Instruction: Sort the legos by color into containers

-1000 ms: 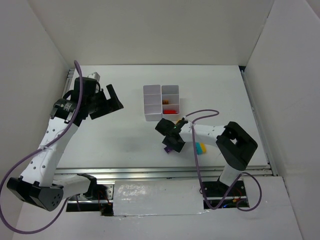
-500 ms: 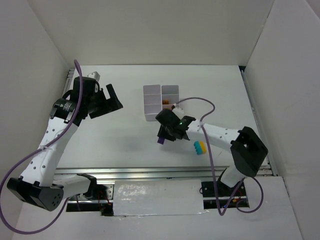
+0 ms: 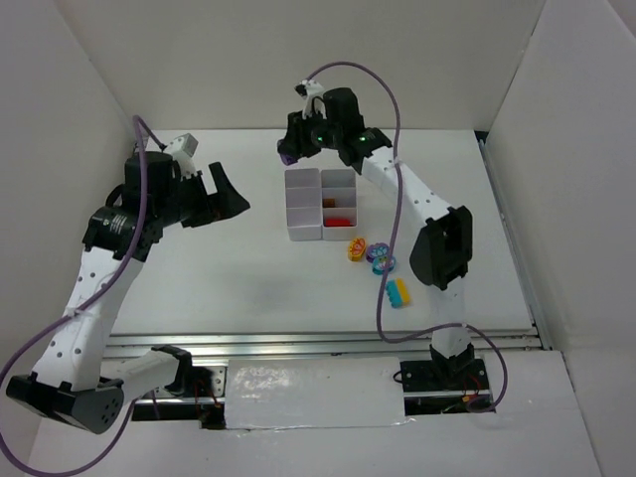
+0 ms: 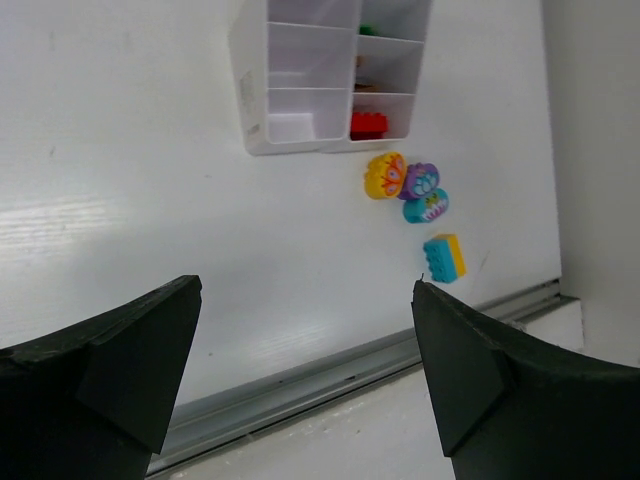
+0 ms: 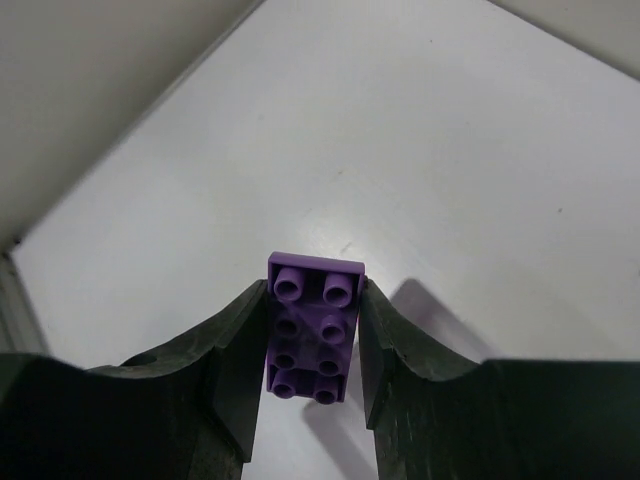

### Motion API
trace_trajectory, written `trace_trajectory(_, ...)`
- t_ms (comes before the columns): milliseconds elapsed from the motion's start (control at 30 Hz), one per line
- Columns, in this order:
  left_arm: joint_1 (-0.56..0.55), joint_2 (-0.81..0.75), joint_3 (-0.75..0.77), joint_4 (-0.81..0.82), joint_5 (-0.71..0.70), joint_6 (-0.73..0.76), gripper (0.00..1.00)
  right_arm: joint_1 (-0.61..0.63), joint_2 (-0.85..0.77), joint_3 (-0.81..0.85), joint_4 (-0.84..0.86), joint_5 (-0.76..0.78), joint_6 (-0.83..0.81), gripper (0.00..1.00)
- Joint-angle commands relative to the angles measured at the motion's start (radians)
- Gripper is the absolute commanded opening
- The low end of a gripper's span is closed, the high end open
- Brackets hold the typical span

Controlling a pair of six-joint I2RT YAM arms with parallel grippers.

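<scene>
Right gripper (image 3: 291, 149): clamped on 1 purple brick (image 5: 312, 328). The fingers (image 5: 240, 345) press its 2 long sides, and all 8 studs face the wrist camera. In the top view the brick (image 3: 287, 156) sits above the table (image 3: 219, 288), just beyond the far-left corner of the containers (image 3: 303, 234). Its shadow falls on the bare white surface underneath.

Left gripper (image 3: 224, 194): jaws spread wide, nothing between them. It hangs above the left half of the table, well apart from the containers.

Containers: white block, 2 columns by 3 rows.
- Right column, near compartment: 1 red brick (image 4: 368, 124).
- Right column, middle compartment: something orange (image 3: 329, 203), shape too small to tell.
- Right column, far compartment: a bit of green (image 4: 367, 30) at the frame edge.
- Left column: the 3 compartments show only white.

Loose on the table, near-right of the block:
- 1 orange-yellow patterned piece (image 4: 384, 175), 1 purple patterned piece (image 4: 419, 180) and 1 teal patterned piece (image 4: 427, 205), bunched together.
- 1 teal-and-yellow brick (image 4: 444, 256), alone and nearer the table's front rail.
</scene>
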Motion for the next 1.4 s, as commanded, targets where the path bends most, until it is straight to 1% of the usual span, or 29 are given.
trace_trajectory(0, 0.005, -0.057, 0.016, 0.091, 0.159, 0.066, 0.99, 0.005, 0.087, 0.185, -0.259, -0.134, -0.295, 0.00)
trace_trajectory(33, 0.005, -0.059, 0.014, 0.091, 0.167, 0.076, 1.00, 0.003, 0.070, 0.150, -0.211, -0.090, -0.317, 0.01)
trace_trajectory(67, 0.005, -0.061, 0.008, 0.089, 0.170, 0.080, 0.99, 0.003, 0.053, 0.089, -0.203, -0.068, -0.378, 0.01)
trace_trajectory(100, 0.005, -0.061, 0.003, 0.086, 0.160, 0.081, 1.00, 0.003, 0.027, 0.067, -0.198, -0.055, -0.413, 0.01)
trace_trajectory(133, 0.005, -0.062, -0.003, 0.080, 0.155, 0.084, 0.99, 0.005, 0.016, 0.040, -0.189, -0.003, -0.464, 0.01)
trace_trajectory(200, 0.005, -0.064, -0.010, 0.075, 0.143, 0.087, 1.00, 0.005, 0.013, 0.038, -0.204, 0.028, -0.527, 0.01)
trace_trajectory(267, 0.005, -0.062, -0.018, 0.072, 0.138, 0.095, 1.00, 0.005, 0.019, 0.051, -0.235, 0.096, -0.592, 0.00)
trace_trajectory(400, 0.005, -0.065, -0.026, 0.074, 0.132, 0.109, 0.99, 0.008, 0.012, 0.023, -0.258, 0.117, -0.722, 0.00)
trace_trajectory(433, 0.005, -0.065, -0.029, 0.074, 0.130, 0.112, 1.00, 0.010, 0.004, -0.019, -0.232, 0.127, -0.769, 0.00)
trace_trajectory(500, 0.005, -0.065, -0.033, 0.074, 0.133, 0.119, 0.99, 0.013, -0.010, -0.053, -0.190, 0.178, -0.790, 0.00)
trace_trajectory(567, 0.005, -0.062, -0.038, 0.072, 0.129, 0.123, 0.99, 0.016, -0.025, -0.086, -0.144, 0.194, -0.828, 0.00)
trace_trajectory(633, 0.005, -0.059, -0.041, 0.069, 0.133, 0.127, 0.99, 0.020, -0.039, -0.141, -0.088, 0.171, -0.875, 0.00)
trace_trajectory(733, 0.005, -0.059, -0.043, 0.075, 0.135, 0.135, 0.99, 0.028, -0.039, -0.154, -0.035, 0.202, -0.885, 0.00)
trace_trajectory(833, 0.005, -0.062, -0.047, 0.086, 0.132, 0.136, 1.00, 0.031, -0.024, -0.146, -0.012, 0.205, -0.888, 0.00)
trace_trajectory(1000, 0.005, -0.067, -0.066, 0.104, 0.141, 0.129, 1.00, 0.036, -0.030, -0.168, 0.073, 0.216, -0.871, 0.01)
trace_trajectory(1200, 0.005, -0.073, -0.067, 0.103, 0.136, 0.139, 0.99, 0.042, 0.003, -0.163, 0.103, 0.223, -0.863, 0.03)
trace_trajectory(1367, 0.005, -0.077, -0.072, 0.098, 0.133, 0.149, 0.99, 0.052, 0.009, -0.177, 0.107, 0.232, -0.846, 0.08)
